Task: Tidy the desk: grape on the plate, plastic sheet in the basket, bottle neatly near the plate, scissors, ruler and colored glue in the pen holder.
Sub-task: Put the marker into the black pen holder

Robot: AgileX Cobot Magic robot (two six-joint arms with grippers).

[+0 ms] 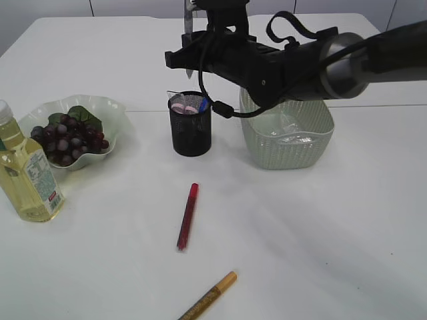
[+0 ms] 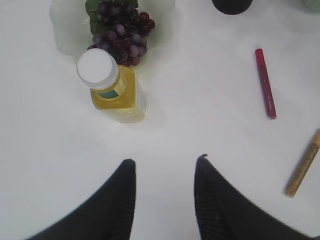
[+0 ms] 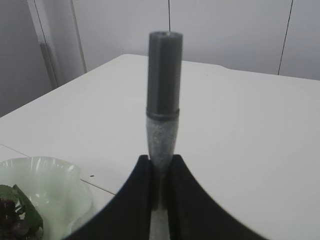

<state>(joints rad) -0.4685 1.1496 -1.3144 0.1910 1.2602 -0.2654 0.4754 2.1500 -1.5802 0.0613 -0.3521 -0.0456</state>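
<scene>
Right gripper (image 3: 159, 172) plainly visible at the end of its arm in exterior view, jaws clamped on upright silver glitter glue pen (image 3: 163, 100), left gripper (image 2: 165, 172) half open, empty, above table (image 2: 50, 150)

Right arm (image 1: 313, 60): matte black housing with a grey cylindrical joint section; black cables loop over the top and hang beneath the wrist. Gripper fingers (image 2: 115, 210): black, tapering to narrow tips, with fine ribbing on the inner faces, alike on both arms
</scene>
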